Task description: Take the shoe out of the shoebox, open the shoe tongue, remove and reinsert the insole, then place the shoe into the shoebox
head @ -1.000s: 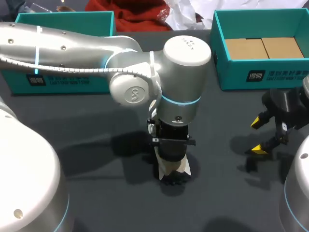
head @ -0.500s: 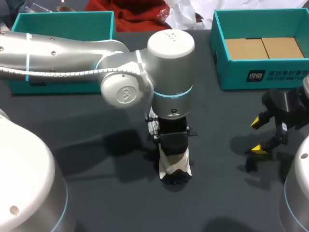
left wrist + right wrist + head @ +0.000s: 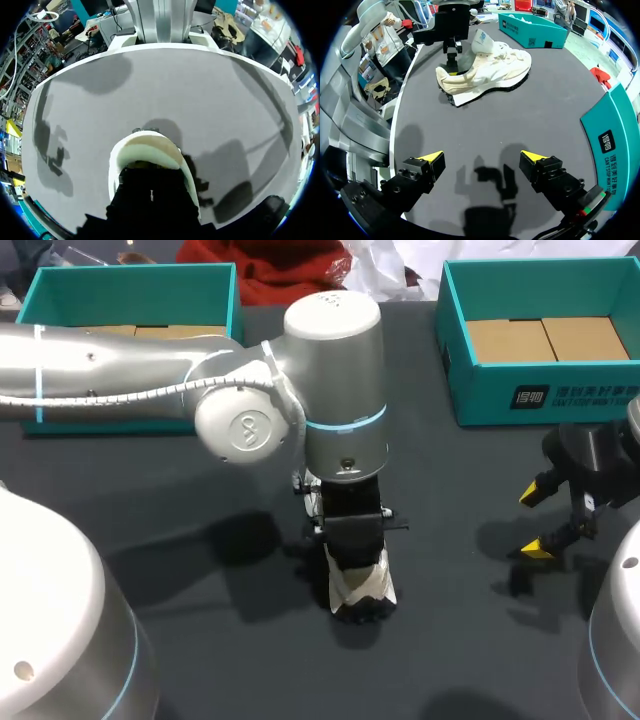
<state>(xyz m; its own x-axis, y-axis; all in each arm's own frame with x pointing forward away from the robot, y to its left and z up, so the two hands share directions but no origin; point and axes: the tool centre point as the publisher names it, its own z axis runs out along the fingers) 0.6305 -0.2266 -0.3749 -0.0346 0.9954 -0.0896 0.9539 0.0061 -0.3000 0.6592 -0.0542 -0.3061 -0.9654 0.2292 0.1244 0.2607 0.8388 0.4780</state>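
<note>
Cream shoe (image 3: 487, 70) stands, seemingly on its sole, well apart from the open teal shoebox (image 3: 545, 400).

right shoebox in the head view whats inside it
Two brown cardboard panels lie side by side on the floor of the right shoebox; nothing else shows inside. Its near wall covers the front strip of the floor.

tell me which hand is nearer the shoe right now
Left. The left hand is down on the shoe, at one end of it. The right hand hangs open off to the side, clear of it.
</note>
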